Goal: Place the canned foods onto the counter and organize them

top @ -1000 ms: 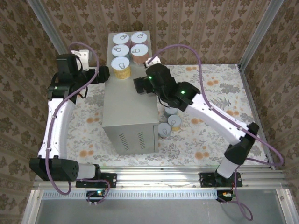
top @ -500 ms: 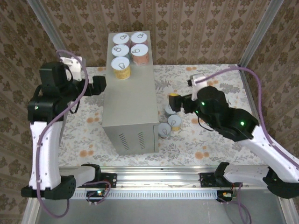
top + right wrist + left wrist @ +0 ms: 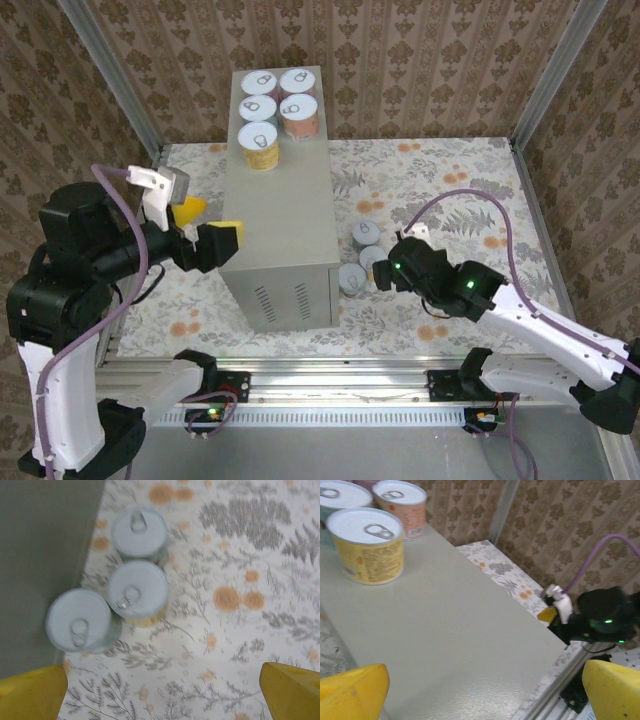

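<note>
The counter [image 3: 280, 215] is a tall grey-beige box with a flat top [image 3: 450, 630]. Several canned foods stand in rows at its far end, nearest me a yellow can [image 3: 260, 142] [image 3: 367, 547], and a pink one [image 3: 402, 505] behind it. Three more cans sit on the floral floor right of the counter: a yellow-sided can [image 3: 375, 260] [image 3: 137, 590], a teal can [image 3: 352, 277] [image 3: 78, 620] and a third [image 3: 368, 233] [image 3: 139, 532]. My left gripper [image 3: 208, 228] [image 3: 482, 695] hangs open at the counter's near left edge. My right gripper [image 3: 383, 272] [image 3: 162, 692] is open above the floor cans, holding nothing.
The counter's side wall [image 3: 45, 545] rises close beside the floor cans. Patterned walls and metal posts [image 3: 115, 75] enclose the cell, and a rail [image 3: 340, 375] runs along the near edge. The floral floor [image 3: 460, 200] lies bare to the right.
My right arm swung off the counter top, out to the right and down over the floor cans. My left arm pulled back from the counter's far left to its near left edge.
</note>
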Motion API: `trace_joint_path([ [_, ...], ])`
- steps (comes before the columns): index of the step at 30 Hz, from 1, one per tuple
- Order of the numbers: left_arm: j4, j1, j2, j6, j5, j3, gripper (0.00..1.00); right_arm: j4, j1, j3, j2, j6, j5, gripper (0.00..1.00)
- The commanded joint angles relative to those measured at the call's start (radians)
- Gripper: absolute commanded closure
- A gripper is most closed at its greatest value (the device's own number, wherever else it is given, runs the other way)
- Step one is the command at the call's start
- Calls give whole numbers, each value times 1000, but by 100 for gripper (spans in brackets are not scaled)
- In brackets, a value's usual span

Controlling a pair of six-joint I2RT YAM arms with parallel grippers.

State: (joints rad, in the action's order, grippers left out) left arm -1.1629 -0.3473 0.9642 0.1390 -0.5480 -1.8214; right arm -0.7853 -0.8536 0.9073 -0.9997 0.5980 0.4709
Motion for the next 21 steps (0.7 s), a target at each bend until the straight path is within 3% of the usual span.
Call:
trace_joint_path([
  [1, 12, -16, 0, 20, -74, 8, 0, 39, 13, -77, -22, 117, -5, 0],
  [8, 69, -37, 14, 28, -130, 40, 0, 181, 65, -185, -111, 114, -74, 0],
  [21, 79, -84, 42, 8, -45, 25, 0, 394, 165, -144, -352, 10, -193, 0],
])
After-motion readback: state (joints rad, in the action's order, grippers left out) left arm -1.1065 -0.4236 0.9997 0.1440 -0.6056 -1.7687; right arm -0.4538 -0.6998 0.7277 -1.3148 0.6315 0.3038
